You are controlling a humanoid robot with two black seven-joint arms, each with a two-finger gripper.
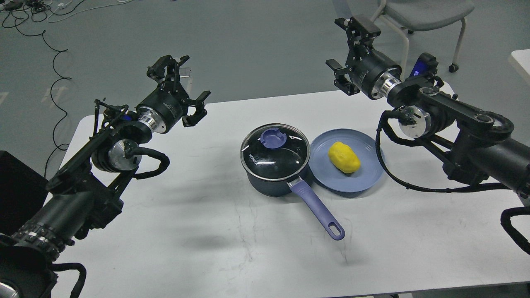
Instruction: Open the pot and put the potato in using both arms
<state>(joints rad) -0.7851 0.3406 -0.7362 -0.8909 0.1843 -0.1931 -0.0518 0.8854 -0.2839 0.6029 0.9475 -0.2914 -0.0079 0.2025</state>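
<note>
The pot (267, 185) stands at the middle of the white table, with its purple handle (317, 208) pointing toward the front right. A glass lid (285, 159) with a lavender knob (273, 138) covers it. The yellow potato (344, 157) lies on a blue plate (360, 182) that touches the pot's right side. My left gripper (191, 80) hangs open and empty above the table's far left, well away from the pot. High over the table's far right edge, my right gripper (336, 43) is also open and holds nothing.
The white table (186, 223) has bare surface in front and to the left of the pot. A grey chair (426, 12) stands beyond the table at the back right. Black cables (54, 62) lie on the floor at the far left. A black box (16, 186) sits by the left edge.
</note>
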